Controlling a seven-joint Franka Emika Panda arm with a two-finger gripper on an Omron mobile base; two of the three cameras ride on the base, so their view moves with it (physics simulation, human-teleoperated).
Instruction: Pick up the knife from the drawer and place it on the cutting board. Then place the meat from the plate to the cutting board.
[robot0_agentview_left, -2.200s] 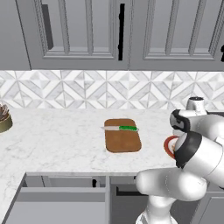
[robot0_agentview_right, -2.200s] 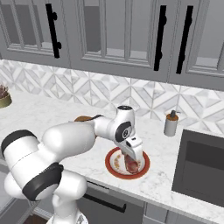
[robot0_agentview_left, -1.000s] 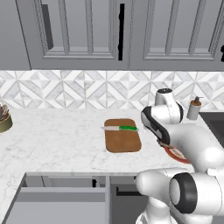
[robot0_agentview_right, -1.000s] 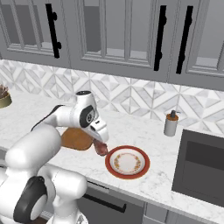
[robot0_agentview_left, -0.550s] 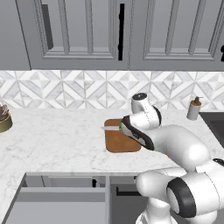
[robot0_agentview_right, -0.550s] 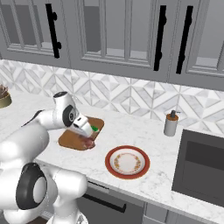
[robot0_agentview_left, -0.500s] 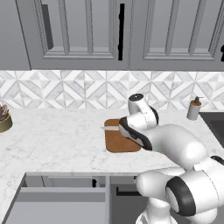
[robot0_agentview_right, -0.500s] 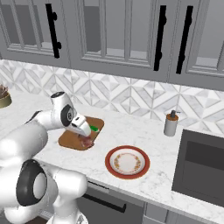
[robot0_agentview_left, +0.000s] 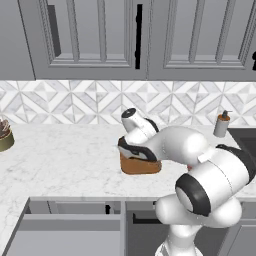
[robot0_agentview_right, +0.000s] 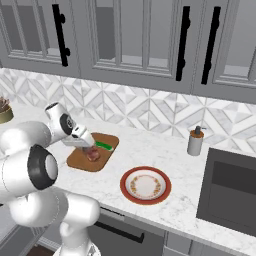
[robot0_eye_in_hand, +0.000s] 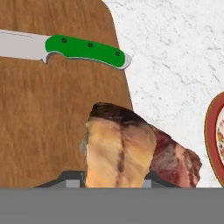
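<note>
The brown cutting board (robot0_agentview_right: 80, 159) lies on the marble counter, and the green-handled knife (robot0_eye_in_hand: 85, 50) rests across its far part. My gripper (robot0_agentview_right: 89, 149) hangs low over the board's right side, shut on the meat (robot0_eye_in_hand: 120, 148), a brownish mottled piece that is within the board's edges. Whether the meat touches the board I cannot tell. The red-rimmed plate (robot0_agentview_right: 145, 185) sits bare to the right of the board. In the left base view my arm covers most of the board (robot0_agentview_left: 141, 166), and the grey drawer (robot0_agentview_left: 60, 235) stands open below the counter's front edge.
A soap bottle (robot0_agentview_right: 194, 141) stands at the back right beside the dark sink (robot0_agentview_right: 235, 192). A small pot (robot0_agentview_left: 4, 137) sits at the far left of the counter. Grey wall cabinets with black handles hang above.
My gripper has swung left from beside the plate to over the cutting board, carrying the meat. The plate is bare. The knife has not moved.
</note>
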